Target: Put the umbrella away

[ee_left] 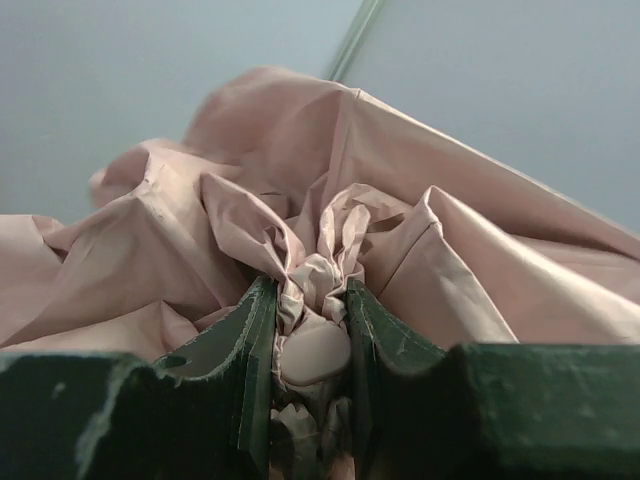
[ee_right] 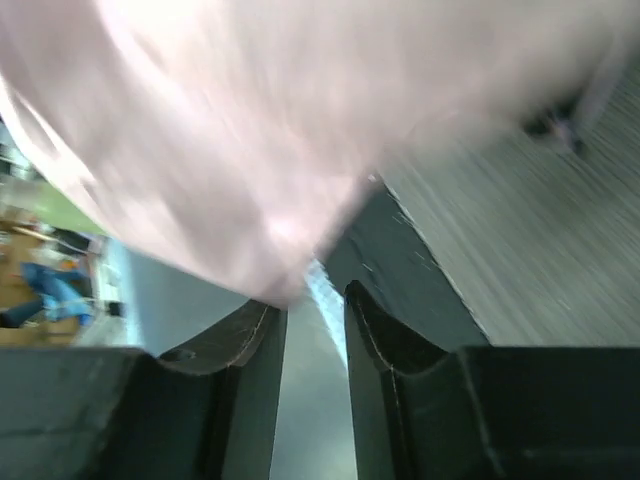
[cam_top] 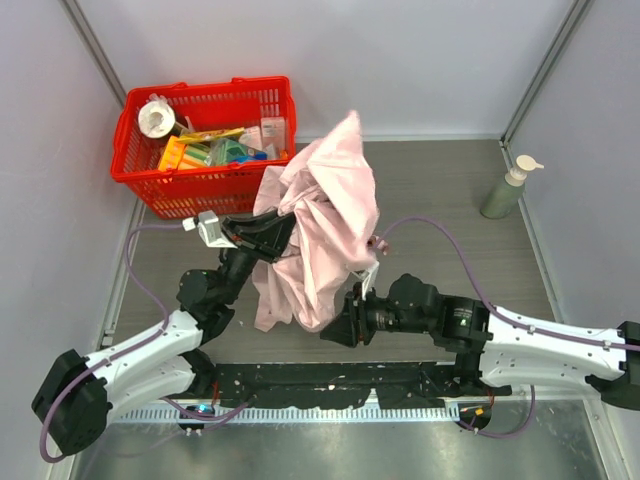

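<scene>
The pale pink umbrella (cam_top: 322,225) hangs as a crumpled fabric bundle above the table's middle, held between the two arms. My left gripper (cam_top: 272,236) is shut on its gathered fabric and a small pale cap (ee_left: 315,352); in the left wrist view the fabric (ee_left: 400,200) fills the frame around my left gripper (ee_left: 312,340). My right gripper (cam_top: 338,326) sits at the bundle's lower right edge. In the right wrist view it (ee_right: 315,330) is open with nothing between the fingers, and blurred pink fabric (ee_right: 250,150) hangs just above them. The shaft and handle are hidden.
A red plastic basket (cam_top: 200,192) full of small items stands at the back left, just behind the umbrella. A green pump bottle (cam_top: 505,190) stands at the right. Grey walls and metal frame posts close the table in.
</scene>
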Robot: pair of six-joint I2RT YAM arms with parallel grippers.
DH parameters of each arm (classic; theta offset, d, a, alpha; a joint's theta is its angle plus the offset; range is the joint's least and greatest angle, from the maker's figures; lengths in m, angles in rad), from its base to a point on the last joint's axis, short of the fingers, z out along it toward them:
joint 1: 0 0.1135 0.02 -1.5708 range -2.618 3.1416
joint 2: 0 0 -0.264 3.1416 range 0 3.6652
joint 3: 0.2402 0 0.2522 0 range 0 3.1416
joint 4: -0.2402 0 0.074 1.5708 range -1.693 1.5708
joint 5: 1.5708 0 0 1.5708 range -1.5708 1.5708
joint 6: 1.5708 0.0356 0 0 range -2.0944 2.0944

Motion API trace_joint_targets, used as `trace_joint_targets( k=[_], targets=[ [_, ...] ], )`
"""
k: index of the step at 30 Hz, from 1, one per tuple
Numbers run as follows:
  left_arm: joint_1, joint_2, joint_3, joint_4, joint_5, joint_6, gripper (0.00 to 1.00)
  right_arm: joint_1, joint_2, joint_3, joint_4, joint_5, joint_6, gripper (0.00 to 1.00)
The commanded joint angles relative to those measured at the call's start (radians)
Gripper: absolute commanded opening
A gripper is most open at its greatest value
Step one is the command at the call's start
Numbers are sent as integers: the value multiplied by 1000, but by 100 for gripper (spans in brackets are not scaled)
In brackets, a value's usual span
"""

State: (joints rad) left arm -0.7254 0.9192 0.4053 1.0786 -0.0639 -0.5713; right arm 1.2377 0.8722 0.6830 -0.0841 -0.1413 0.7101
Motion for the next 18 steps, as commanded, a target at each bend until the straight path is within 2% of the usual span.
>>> trace_joint_targets(
  k=[1, 5, 7, 10, 12, 14, 18],
  targets=[
    [6, -45, -23, 193, -71, -45, 0, 9, -112, 36, -319, 119, -184, 36],
    [6, -59, -22, 173, -59, -22, 0, 8, -298, 23, -322, 55, -175, 42],
    [6, -65, -22, 176, -50, -19, 0, 8, -379, 58, -361, 129, -179, 46],
    [6, -77, -19, 158, -22, -18, 0, 8, -450, 145, -498, 424, -175, 50],
    [6, -94, -13, 129, 4, -18, 0, 6, -447, 228, -562, 561, -193, 52],
    [4, -117, -10, 93, 25, -16, 0, 8, -408, 303, -569, 607, -265, 52],
    [6, -155, 7, 14, 104, -2, 0, 9, -267, 496, -594, 591, -454, 54]
  ],
)
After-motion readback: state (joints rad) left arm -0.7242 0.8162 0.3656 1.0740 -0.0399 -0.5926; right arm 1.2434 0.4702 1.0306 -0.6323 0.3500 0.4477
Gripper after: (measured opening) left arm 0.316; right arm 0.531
